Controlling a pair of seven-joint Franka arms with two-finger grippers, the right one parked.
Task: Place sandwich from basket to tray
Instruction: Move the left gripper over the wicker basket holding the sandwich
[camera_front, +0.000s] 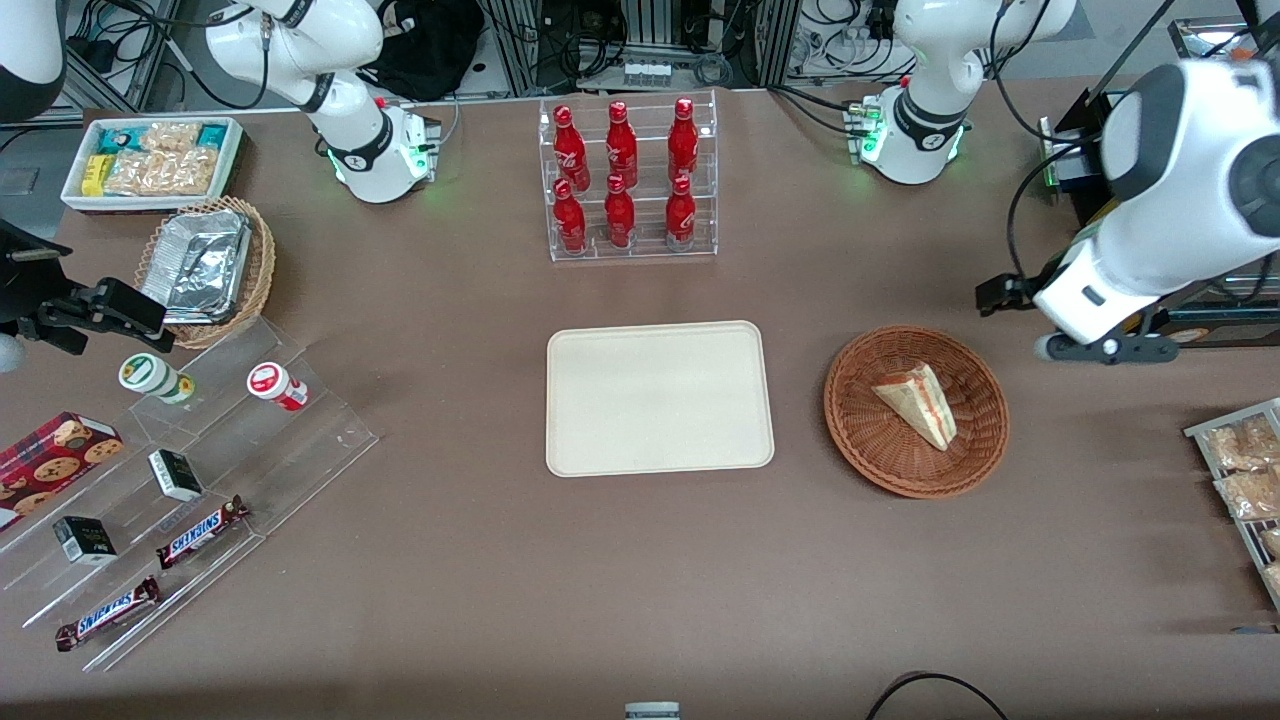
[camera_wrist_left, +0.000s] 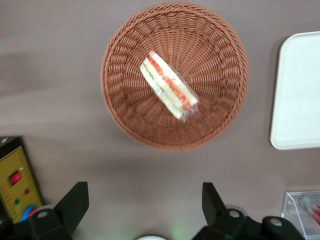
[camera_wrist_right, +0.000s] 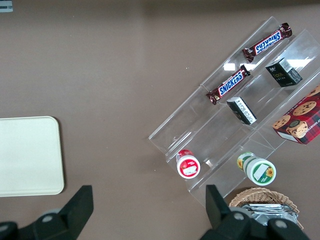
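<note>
One sandwich lies wrapped in the basket, beside the bare tray; the pincer hangs released, high above the counter. A clean pick likely means descending square, fingers closing across the wedge's flat faces

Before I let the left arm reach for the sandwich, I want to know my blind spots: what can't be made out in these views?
- Gripper: in the front view the arm's own body partly covers it; the wrist view shows it open, above the table beside the basket.
- Sandwich: its underside and how it rests on the weave are hidden.
- Tray: cut off by the wrist view's edge; whole in the front view.
</note>
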